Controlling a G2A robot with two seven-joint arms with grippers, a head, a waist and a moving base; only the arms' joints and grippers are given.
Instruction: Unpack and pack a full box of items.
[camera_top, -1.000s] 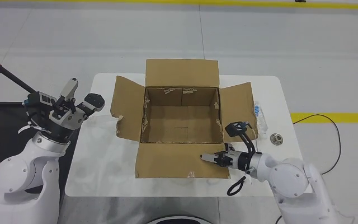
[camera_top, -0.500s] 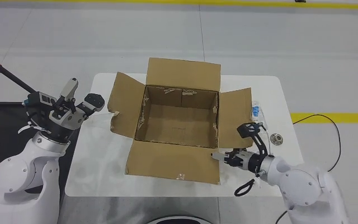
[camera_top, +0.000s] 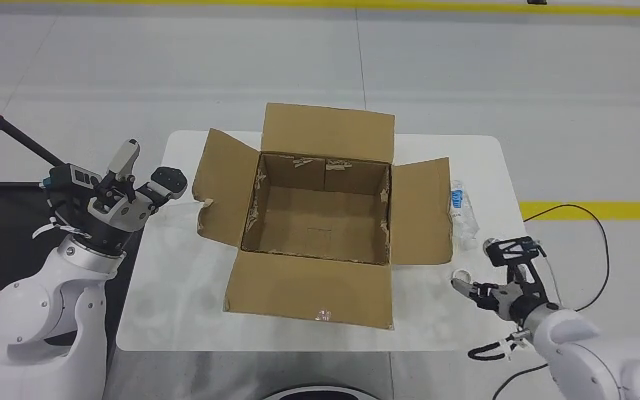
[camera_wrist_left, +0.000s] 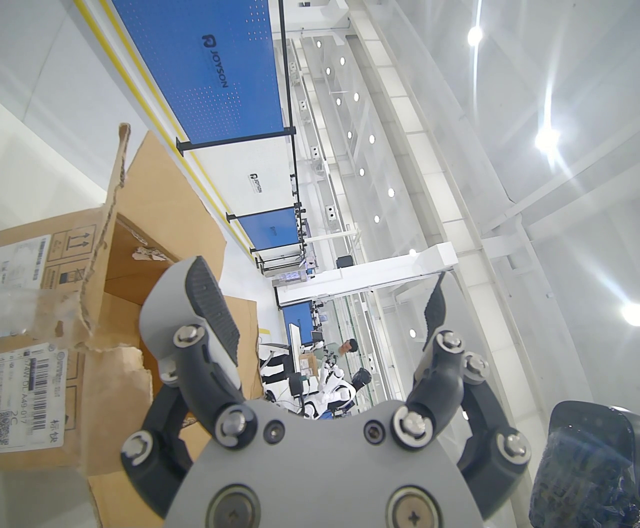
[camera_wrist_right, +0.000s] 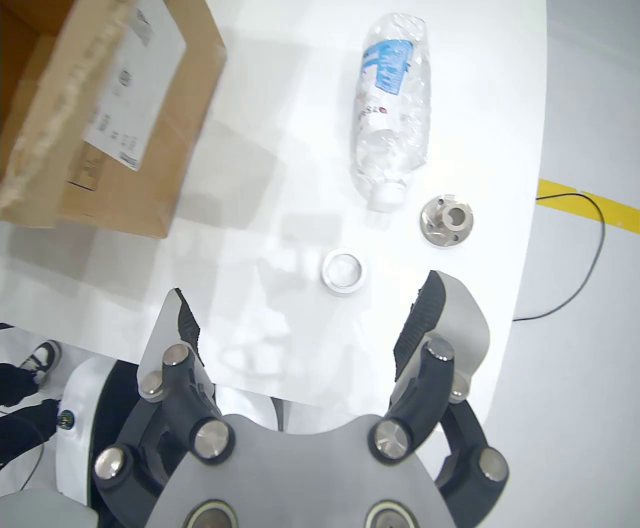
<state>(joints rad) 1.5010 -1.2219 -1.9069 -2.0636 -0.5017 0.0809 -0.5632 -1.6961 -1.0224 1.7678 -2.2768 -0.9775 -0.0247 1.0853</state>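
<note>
Jaws of the right gripper (camera_wrist_right: 305, 305) are held spread above the desk (camera_wrist_right: 280, 165), near a white ring (camera_wrist_right: 344, 272), a metal hub (camera_wrist_right: 446, 221) and a lying bottle (camera_wrist_right: 392, 110). Those of the left gripper (camera_wrist_left: 320, 285) are also spread, near the left flap of the open box (camera_top: 310, 285), which is set mid-desk.

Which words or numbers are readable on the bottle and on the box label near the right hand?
On the bottle, blue label: print too blurred to read.
On the box, white flap label: lines too small and blurred to read.
Nothing can be quoted.
</note>
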